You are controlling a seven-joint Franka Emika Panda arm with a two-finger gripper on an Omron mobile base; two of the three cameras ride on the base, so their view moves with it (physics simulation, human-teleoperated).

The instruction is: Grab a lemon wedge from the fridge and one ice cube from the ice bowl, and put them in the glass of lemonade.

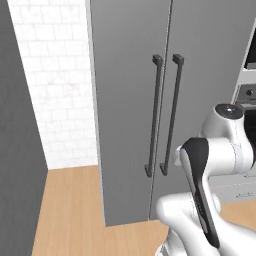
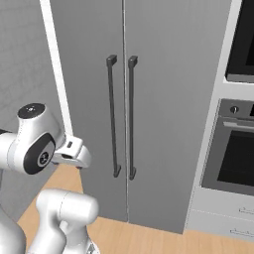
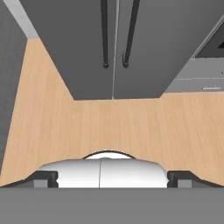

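The fridge (image 1: 125, 100) is a tall matte grey unit standing straight ahead with both doors shut. Two long dark bar handles (image 1: 156, 115) run side by side along the centre seam. From the right base view the fridge (image 2: 168, 99) fills the middle, its handles (image 2: 112, 114) at the height of my hand. My gripper (image 3: 112, 178) is open, its finger tips wide apart with nothing between them. It hangs short of the doors and points down at the floor and the foot of the fridge (image 3: 87, 43). The lemon wedge, ice cube, ice bowl and glass of lemonade are out of view.
A built-in oven (image 2: 233, 154) with drawers (image 2: 223, 218) below stands right of the fridge. A white tiled wall (image 1: 55, 90) and a dark grey panel (image 1: 15, 150) close off the left. Bare wooden floor (image 3: 109, 127) lies between me and the doors.
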